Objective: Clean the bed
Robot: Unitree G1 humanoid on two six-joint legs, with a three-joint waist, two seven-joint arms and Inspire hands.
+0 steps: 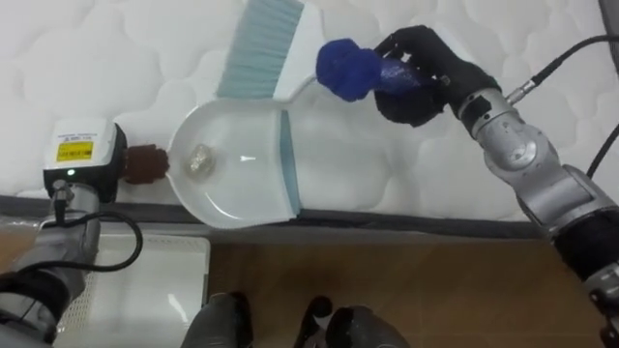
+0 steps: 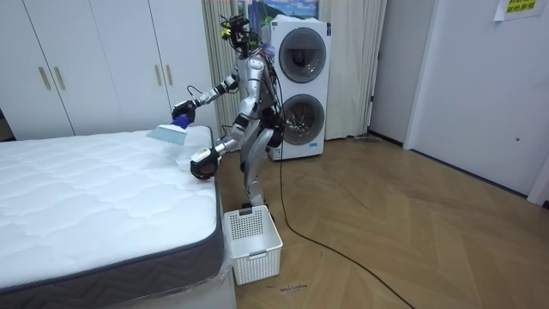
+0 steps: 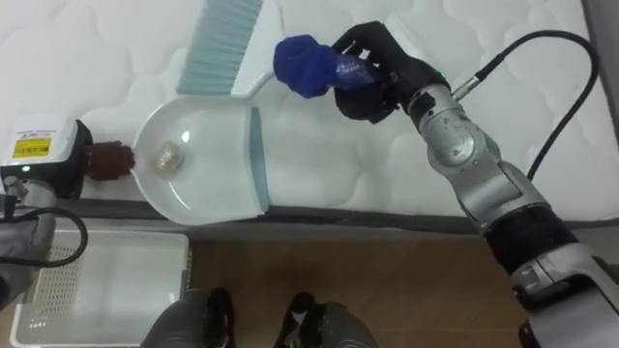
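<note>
I stand at the side of the white quilted mattress [image 1: 87, 58]. A clear dustpan [image 1: 242, 184] lies at its edge, its lip facing to my right. A small pale crumpled scrap [image 1: 200, 159] sits inside the pan. My left hand [image 1: 143, 162] comes in from the left and is curled on the pan's handle, partly under its white wrist box. My black right hand [image 1: 418, 77] is shut on the blue handle [image 1: 350, 68] of a brush. Its pale blue bristles [image 1: 259, 43] are held above the mattress just beyond the pan's far side.
A white slatted basket [image 2: 251, 240] stands on the wooden floor beside the bed, just left of my feet [image 1: 145, 280]. The mattress has a dark grey border [image 1: 406, 224]. Stacked washing machines [image 2: 298, 86] and wardrobes [image 2: 103, 69] stand behind me.
</note>
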